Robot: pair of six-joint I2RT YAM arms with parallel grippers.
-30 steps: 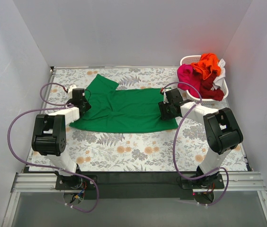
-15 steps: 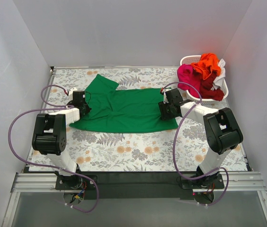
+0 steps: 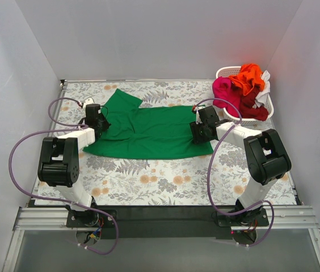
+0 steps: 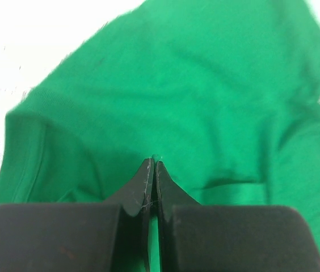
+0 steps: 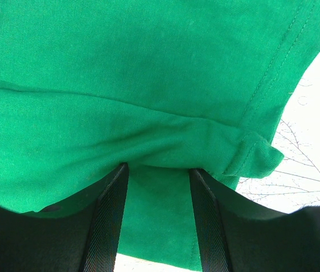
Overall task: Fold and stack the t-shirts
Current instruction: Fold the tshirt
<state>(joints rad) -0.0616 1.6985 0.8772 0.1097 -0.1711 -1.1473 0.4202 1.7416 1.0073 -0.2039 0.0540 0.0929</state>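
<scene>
The green t-shirt (image 3: 148, 130) lies spread flat on the flowered table, one sleeve pointing to the far left. My left gripper (image 3: 99, 120) is at the shirt's left edge. In the left wrist view its jaws (image 4: 153, 162) are pressed together with a nub of green cloth (image 4: 205, 85) at the tips. My right gripper (image 3: 197, 131) is at the shirt's right hem. In the right wrist view it (image 5: 157, 170) is open, its fingers either side of a raised fold of the green cloth (image 5: 148, 68). Orange (image 3: 249, 76), magenta (image 3: 223, 89), dark red (image 3: 255, 109) and white (image 3: 265, 84) shirts lie heaped at the far right.
The white plastic basket (image 3: 223, 72) holding the heap stands at the far right corner. Grey walls close in the table on three sides. The flowered tabletop (image 3: 165, 181) shows bare in front of the green shirt.
My left gripper has shifted a little toward the far side along the shirt's left edge. The right gripper and the shirt's outline look the same.
</scene>
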